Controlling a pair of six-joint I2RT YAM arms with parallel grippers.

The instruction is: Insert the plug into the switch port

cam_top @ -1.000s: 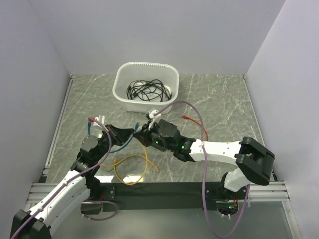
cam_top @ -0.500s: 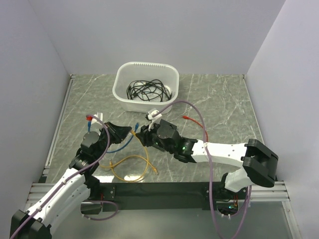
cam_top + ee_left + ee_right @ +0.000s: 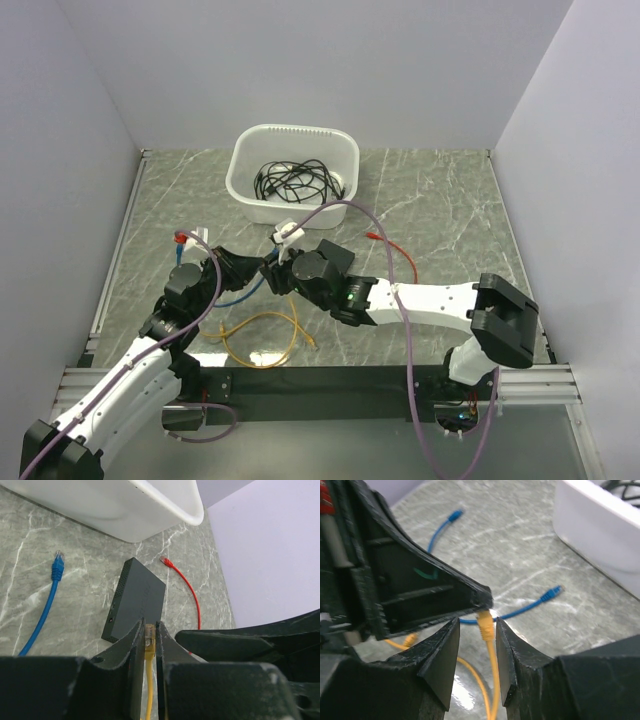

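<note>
Top external: left gripper (image 3: 262,270) and right gripper (image 3: 281,272) meet on the near side of the white tub (image 3: 241,187), above the table (image 3: 440,200).
Left wrist: left jaws clenched on the yellow plug (image 3: 149,632). The switch (image 3: 137,600) lies flat between tub and plug.
Right wrist: right jaws released, one either side of the plug, with a gap visible.

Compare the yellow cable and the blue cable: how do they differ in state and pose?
The yellow cable has its plug clamped in the left end effector, above the table; the blue cable lies loose on the table, held by nothing. The yellow plug points toward the switch; the blue plug lies away to its side. Both are thin cables with plugs of their own colour.
</note>
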